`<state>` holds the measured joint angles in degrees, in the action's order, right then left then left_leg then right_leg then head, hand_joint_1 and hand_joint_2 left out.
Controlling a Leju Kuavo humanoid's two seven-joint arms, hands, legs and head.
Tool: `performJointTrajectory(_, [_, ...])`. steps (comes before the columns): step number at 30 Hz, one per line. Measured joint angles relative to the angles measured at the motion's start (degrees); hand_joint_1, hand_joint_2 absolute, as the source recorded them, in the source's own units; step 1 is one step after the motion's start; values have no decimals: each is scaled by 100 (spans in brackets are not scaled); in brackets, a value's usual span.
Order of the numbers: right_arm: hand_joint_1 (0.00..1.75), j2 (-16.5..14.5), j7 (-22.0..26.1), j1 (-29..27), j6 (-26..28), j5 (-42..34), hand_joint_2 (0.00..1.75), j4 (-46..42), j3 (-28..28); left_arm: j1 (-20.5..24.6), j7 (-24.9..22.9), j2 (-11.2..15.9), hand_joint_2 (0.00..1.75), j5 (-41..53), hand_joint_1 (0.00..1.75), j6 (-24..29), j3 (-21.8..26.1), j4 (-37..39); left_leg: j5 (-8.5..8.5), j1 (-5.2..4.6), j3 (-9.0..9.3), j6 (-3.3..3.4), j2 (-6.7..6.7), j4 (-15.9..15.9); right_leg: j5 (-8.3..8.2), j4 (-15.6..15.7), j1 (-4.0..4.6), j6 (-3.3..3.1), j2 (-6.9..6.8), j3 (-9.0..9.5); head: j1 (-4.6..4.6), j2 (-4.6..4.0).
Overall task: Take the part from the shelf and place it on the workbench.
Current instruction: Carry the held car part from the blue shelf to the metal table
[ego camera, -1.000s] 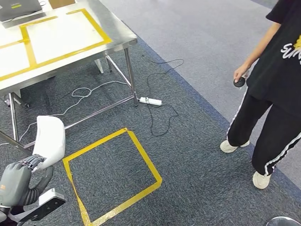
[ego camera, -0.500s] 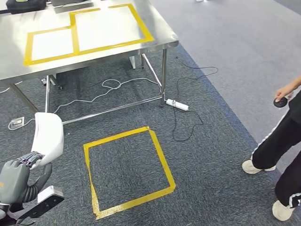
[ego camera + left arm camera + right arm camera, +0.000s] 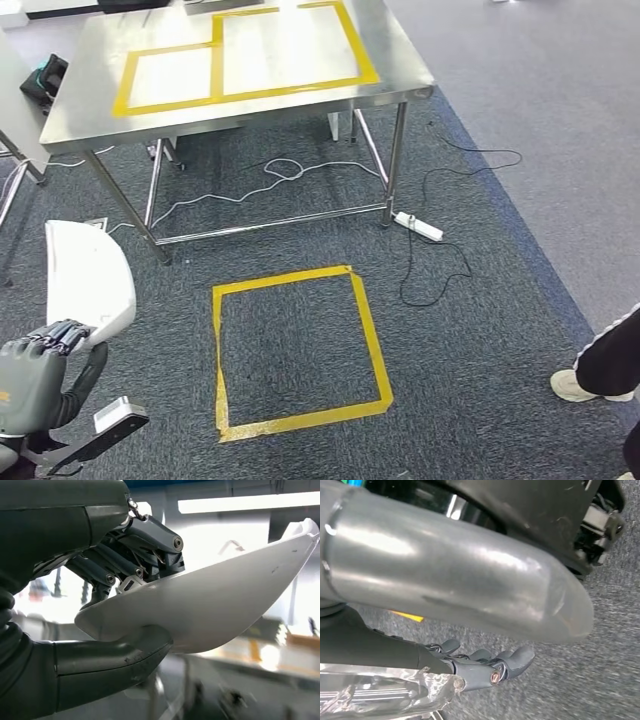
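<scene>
Steel workbench (image 3: 83,110) at 12 o'clock, top marked with yellow tape rectangles (image 3: 245,55), two side by side. Dark carpet floor (image 3: 468,380) below. Yellow tape square (image 3: 298,345) on floor at centre. White cable (image 3: 279,175) loops under bench. White power strip (image 3: 419,226) at 2 o'clock by bench leg, black cord (image 3: 445,275) trailing from it. Black bag (image 3: 45,78) on floor at 10 o'clock. Person's shoe (image 3: 577,385) at 4 o'clock.

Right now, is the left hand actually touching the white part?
Touching. The left wrist view shows the white part clamped in the left hand: the thumb presses one face and the dark fingers the other.
</scene>
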<state>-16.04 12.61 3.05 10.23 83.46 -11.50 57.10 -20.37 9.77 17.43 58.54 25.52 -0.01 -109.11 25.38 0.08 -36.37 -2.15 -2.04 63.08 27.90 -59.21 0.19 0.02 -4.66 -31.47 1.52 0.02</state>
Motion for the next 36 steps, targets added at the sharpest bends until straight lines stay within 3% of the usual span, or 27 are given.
performJointTrajectory(2, [0, 1, 4, 4, -9, 7, 0, 1, -17, -10, -107, 86, 175, 317, 150, 240, -8, 0, -110, -48, 253, 59, -223, -481, 36, -8, 35, 50, -112, 17, -1, 0])
performJointTrajectory(3, [0, 1, 7, 5, -13, 8, 0, 1, -25, -25, -137, 117, 175, 379, 150, 293, -10, 1, -102, -67, 278, 84, -237, -559, 47, -3, 52, 78, -177, 32, -2, 0])
performJointTrajectory(5, [0, 1, 9, 17, -17, 9, 0, 2, -39, -76, -165, 156, 175, 429, 150, 327, -14, 2, -118, -48, 273, 147, -81, -595, 73, 13, 56, 136, -252, 75, -8, 0])
performJointTrajectory(7, [0, 1, 15, 32, -20, 10, 0, 3, -46, -94, -190, 190, 175, 490, 150, 346, -16, 2, -144, -2, 286, 203, 68, -628, 244, -234, 42, 210, 8, -10, -39, 0])
performJointTrajectory(9, [0, 1, 19, 31, -23, 10, 0, 10, -53, -91, -263, 224, 175, 656, 150, 417, -22, 4, -154, 19, 282, 235, 215, -633, 581, -933, 22, 258, 347, -339, -77, 0])
performJointTrajectory(11, [0, 2, 15, 15, -33, 10, 0, 16, -62, -95, -387, 289, 175, 916, 150, 553, -31, 15, -159, 20, 273, 248, 378, -632, 769, -1555, 18, 266, 433, -675, -84, 0])
performJointTrajectory(12, [0, 2, 14, 9, -40, 10, 0, 17, -67, -97, -452, 337, 175, 1060, 150, 637, -33, 21, -162, 21, 273, 249, 466, -631, 702, -1588, 17, 261, 444, -719, -85, 0])
performJointTrajectory(14, [0, 2, 11, 11, -58, 11, 0, 17, -75, -98, -562, 435, 175, 1352, 150, 811, -33, 30, -171, 28, 281, 234, 643, -629, 305, -1034, 7, 242, 527, -500, -84, 0])
performJointTrajectory(16, [0, 2, 9, 23, -78, 10, 0, 21, -82, -84, -627, 525, 175, 1562, 150, 960, -28, 31, -182, 25, 270, 190, 799, -614, 9, -293, -30, 218, 802, -179, -79, 0])
performJointTrajectory(18, [0, 2, 3, 39, -95, 4, 0, 28, -85, -53, -661, 604, 175, 1657, 150, 1024, -27, 34, -211, 30, 228, 118, 936, -619, -27, 7, -45, 176, 949, -41, -76, 0])
performJointTrajectory(20, [0, 2, 1, 56, -103, -11, 0, 31, -86, -24, -683, 666, 175, 1697, 150, 1017, -34, 56, -252, 54, 182, 42, 1016, -628, -51, 41, -41, 102, 824, -6, -80, 0])
performJointTrajectory(22, [0, 1, 9, 70, -105, -28, 0, 31, -86, 33, -697, 716, 175, 1712, 150, 1004, -57, 91, -131, 36, 61, -19, 739, -414, -89, 69, -52, 26, 676, 9, -46, 0])
performJointTrajectory(24, [0, 1, 16, 67, -106, -36, 0, 32, -86, 120, -704, 745, 175, 1713, 150, 1002, -91, 120, 227, 21, -240, -68, 364, 212, -94, 82, -49, -19, 516, 6, -7, 0])
performJointTrajectory(26, [0, 3, 16, 54, -106, -39, 0, 33, -85, 160, -707, 757, 175, 1713, 150, 1001, -125, 154, 501, 46, -554, -102, 276, 867, -84, 82, -42, -32, 350, -3, -1, 0])
performJointTrajectory(27, [0, 4, 15, 52, -106, -40, 0, 33, -84, 162, -710, 763, 175, 1713, 150, 1001, -139, 172, 489, 57, -597, -113, 267, 970, -78, 82, -42, -32, 268, -4, 0, 0])
performJointTrajectory(29, [0, 3, 16, 57, -107, -40, 0, 33, -84, 165, -712, 780, 175, 1712, 150, 1000, -159, 202, 188, 68, -349, -121, 189, 532, -59, 81, -45, -12, 117, 13, -1, 0])
performJointTrajectory(31, [0, 3, 18, 65, -106, -43, 0, 33, -84, 191, -715, 803, 175, 1705, 150, 995, -169, 217, -99, 51, 69, -99, -97, -219, -18, 71, -15, 40, -12, 43, 10, 0])
performJointTrajectory(33, [0, 4, 22, 71, -105, -48, 0, 33, -84, 227, -722, 821, 175, 1696, 150, 987, -182, 229, -147, 26, 249, -16, -240, -570, 30, 77, 32, 101, -129, 63, 4, 0])
performJointTrajectory(35, [0, 4, 39, 80, -108, -68, 0, 33, -84, 240, -726, 829, 175, 1675, 150, 974, -198, 245, -134, 24, 249, 83, -98, -602, 70, 105, 39, 157, -237, 106, -12, 0])
performJointTrajectory(36, [0, 4, 51, 86, -116, -91, 0, 33, -84, 241, -727, 835, 175, 1649, 150, 960, -204, 252, -139, 32, 251, 119, -40, -611, 113, 77, 28, 191, -175, 118, -21, 0])
